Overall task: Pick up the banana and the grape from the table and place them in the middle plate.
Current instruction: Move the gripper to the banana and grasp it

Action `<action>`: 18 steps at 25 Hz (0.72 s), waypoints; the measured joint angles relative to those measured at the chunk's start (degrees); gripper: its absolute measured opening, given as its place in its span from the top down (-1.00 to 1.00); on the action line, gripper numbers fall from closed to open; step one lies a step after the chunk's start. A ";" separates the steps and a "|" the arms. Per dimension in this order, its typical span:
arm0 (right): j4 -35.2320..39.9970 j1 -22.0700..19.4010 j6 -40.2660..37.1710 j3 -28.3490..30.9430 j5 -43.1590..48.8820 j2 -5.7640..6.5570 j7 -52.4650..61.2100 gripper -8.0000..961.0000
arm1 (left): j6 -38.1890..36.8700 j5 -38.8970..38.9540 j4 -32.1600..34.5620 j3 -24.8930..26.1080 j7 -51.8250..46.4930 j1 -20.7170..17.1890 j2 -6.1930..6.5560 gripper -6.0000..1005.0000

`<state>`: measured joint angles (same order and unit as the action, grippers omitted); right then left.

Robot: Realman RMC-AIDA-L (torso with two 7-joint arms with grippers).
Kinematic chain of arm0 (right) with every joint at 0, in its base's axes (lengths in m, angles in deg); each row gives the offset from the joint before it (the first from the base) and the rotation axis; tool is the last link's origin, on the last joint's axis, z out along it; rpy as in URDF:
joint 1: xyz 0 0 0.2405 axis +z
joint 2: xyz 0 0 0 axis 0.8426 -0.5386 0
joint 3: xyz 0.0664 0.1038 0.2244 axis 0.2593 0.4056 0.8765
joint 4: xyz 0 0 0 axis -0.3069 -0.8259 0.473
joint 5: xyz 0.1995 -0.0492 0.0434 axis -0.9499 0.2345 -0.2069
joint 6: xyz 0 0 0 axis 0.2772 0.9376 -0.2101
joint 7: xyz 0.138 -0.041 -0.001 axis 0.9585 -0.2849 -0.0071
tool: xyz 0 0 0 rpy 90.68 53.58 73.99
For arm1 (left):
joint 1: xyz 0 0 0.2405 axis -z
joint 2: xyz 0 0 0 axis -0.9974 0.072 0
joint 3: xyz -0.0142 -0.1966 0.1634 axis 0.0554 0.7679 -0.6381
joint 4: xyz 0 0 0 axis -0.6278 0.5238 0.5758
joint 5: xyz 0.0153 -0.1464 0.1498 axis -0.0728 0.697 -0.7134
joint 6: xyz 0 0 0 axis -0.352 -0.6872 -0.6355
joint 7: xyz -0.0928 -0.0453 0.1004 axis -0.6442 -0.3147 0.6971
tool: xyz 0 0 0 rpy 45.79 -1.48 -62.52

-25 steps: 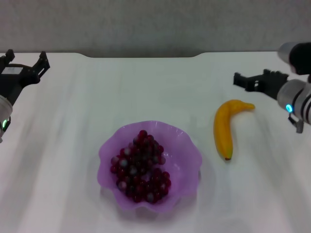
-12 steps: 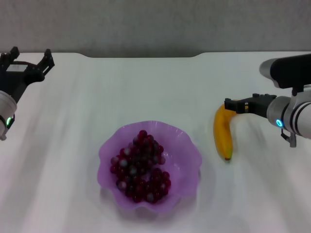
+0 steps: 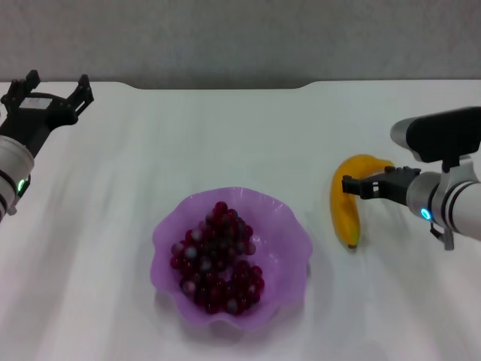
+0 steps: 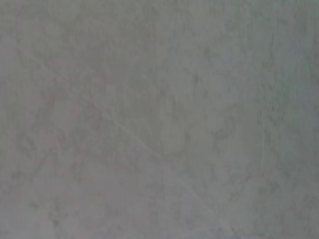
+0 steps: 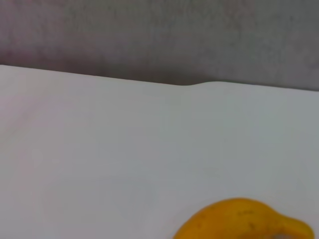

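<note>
The purple scalloped plate [image 3: 294, 229] sits at the middle front of the white table. The bunch of dark red grapes [image 3: 216, 259] lies inside it. The yellow banana [image 3: 344, 214] lies on the table to the right of the plate, dark tip toward the front; its curved end also shows in the right wrist view [image 5: 239, 221]. My right gripper [image 3: 370, 181] is open and empty, reaching in from the right over the banana's upper part. I cannot tell if it touches the banana. My left gripper [image 3: 56, 84] is open and empty at the far left back of the table.
The table's back edge [image 3: 225, 86] meets a grey wall. The left wrist view shows only a plain grey surface.
My right gripper has moved forward and left, from behind the banana to over its upper part. My left gripper has drifted slightly right and back. Banana, grapes and plate have not moved.
</note>
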<state>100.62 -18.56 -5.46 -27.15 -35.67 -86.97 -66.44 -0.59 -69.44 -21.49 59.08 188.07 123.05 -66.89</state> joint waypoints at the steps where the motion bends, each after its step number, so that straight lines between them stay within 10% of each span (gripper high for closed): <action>1: -0.25 -0.09 -0.68 -1.16 -1.30 0.02 -0.01 -0.86 | 0.00 0.02 0.00 0.00 0.00 -0.05 0.00 -0.77; 18: 2.93 -1.73 -3.49 -9.83 -4.23 0.09 2.14 -0.86 | -0.09 0.00 0.71 0.00 0.13 -0.30 0.00 -0.76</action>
<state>103.55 -20.29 -8.94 -36.97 -39.89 -86.88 -64.31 -0.68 -69.44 -20.78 59.08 188.20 122.76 -66.88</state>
